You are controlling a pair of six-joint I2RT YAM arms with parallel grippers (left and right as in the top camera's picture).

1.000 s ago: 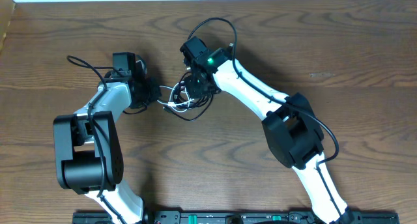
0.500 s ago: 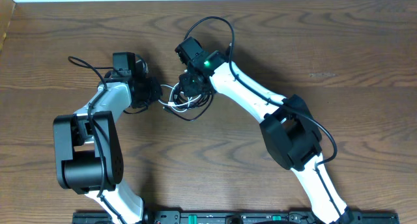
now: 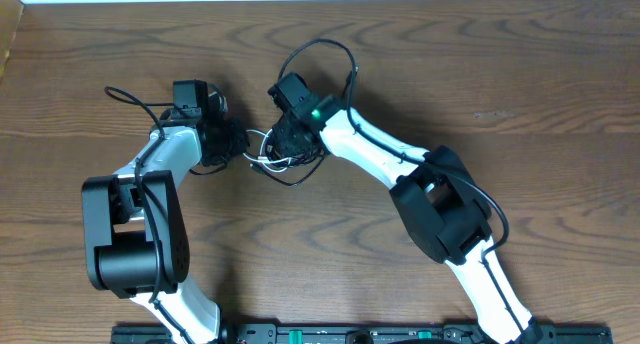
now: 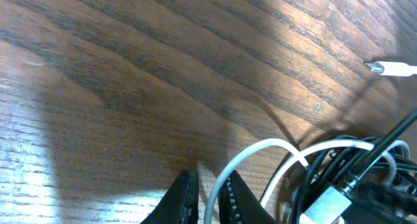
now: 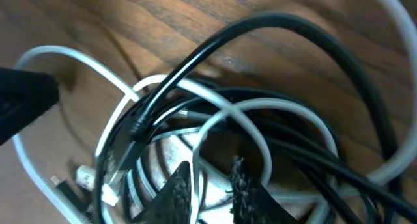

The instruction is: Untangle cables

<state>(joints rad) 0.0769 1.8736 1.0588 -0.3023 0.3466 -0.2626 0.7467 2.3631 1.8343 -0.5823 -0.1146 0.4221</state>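
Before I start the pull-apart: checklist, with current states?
1. Left gripper on the white cable: ok. The cable runs down between its nearly closed fingers.
2. Right gripper grip: cannot tell. A white loop dips toward the gap, but no clamp is visible.
3. Black cables free of the white one: not ok. They cross through its loops.
4. White plug loose: ok. It lies on the table, apart from the bundle.
5. Grippers on opposite sides of the tangle: not ok, the right one is over the tangle itself in the overhead view.
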